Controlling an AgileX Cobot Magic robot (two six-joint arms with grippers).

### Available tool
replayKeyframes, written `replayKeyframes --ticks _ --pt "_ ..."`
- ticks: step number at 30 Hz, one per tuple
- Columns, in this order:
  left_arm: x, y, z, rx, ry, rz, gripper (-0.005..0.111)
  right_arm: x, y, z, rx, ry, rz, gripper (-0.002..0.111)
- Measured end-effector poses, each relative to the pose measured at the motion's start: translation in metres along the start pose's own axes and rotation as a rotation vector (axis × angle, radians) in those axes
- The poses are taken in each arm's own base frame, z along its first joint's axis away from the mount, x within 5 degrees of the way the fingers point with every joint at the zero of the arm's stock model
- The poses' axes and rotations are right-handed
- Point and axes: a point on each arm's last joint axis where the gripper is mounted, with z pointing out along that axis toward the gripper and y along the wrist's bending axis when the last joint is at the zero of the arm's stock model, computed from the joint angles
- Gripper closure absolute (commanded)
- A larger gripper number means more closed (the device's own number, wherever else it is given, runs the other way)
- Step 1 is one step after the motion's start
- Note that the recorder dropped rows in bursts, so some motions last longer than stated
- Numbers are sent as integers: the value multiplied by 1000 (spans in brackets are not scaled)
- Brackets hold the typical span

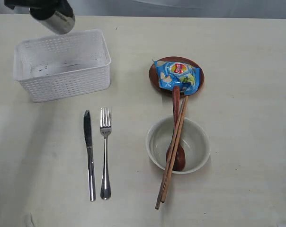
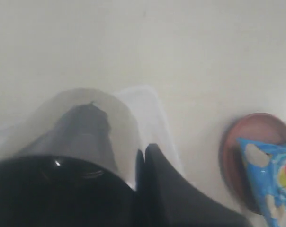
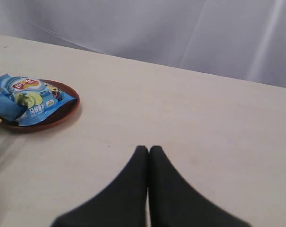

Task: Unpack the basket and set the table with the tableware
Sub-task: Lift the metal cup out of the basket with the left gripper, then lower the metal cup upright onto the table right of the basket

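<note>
My left gripper (image 1: 41, 8) hangs above the middle of the far edge of the white basket (image 1: 62, 84) and is shut on the rim of the steel cup (image 1: 58, 21). In the left wrist view the left gripper (image 2: 142, 152) pinches the wall of the cup (image 2: 88, 125), with the basket (image 2: 150, 109) blurred below. On the table (image 1: 237, 56) lie a knife (image 1: 88, 151) and fork (image 1: 105, 151) side by side. A wooden spoon (image 1: 176, 101) and chopsticks (image 1: 167, 182) rest across the pale bowl (image 1: 201, 142). My right gripper (image 3: 148, 150) is shut and holds nothing.
A blue chip bag (image 1: 178, 75) lies on the round brown plate (image 1: 154, 78), behind the bowl. The right wrist view shows the bag (image 3: 27, 97) and plate (image 3: 62, 117) off to one side of the right gripper. A pale curtain (image 3: 181, 28) hangs behind the table's edge.
</note>
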Motion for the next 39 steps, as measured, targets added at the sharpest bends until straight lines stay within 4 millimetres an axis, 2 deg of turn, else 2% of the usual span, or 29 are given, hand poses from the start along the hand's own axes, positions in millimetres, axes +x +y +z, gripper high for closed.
replayKeyframes --ticks 4,8,12,16,20,23,30,32,34,39 --pt "-3 -42 -12 70 -42 96 107 0 0 0 0 0 0 108" --pt "6 -78 -8 129 -64 166 107 0 0 0 0 0 0 108" --pt "22 -103 17 162 -37 210 107 0 0 0 0 0 0 108" --pt "36 -111 50 159 9 229 107 0 0 0 0 0 0 108" --pt "47 -106 76 131 65 237 107 0 0 0 0 0 0 108" --pt "52 -100 88 92 100 278 107 0 0 0 0 0 0 108" --pt "57 -88 93 -11 165 405 107 0 0 0 0 0 0 108" --pt "56 -77 92 -58 196 431 107 0 0 0 0 0 0 108" --pt "50 -55 90 -126 247 427 107 0 0 0 0 0 0 108" --pt "40 -16 84 -188 313 338 107 0 0 0 0 0 0 108"
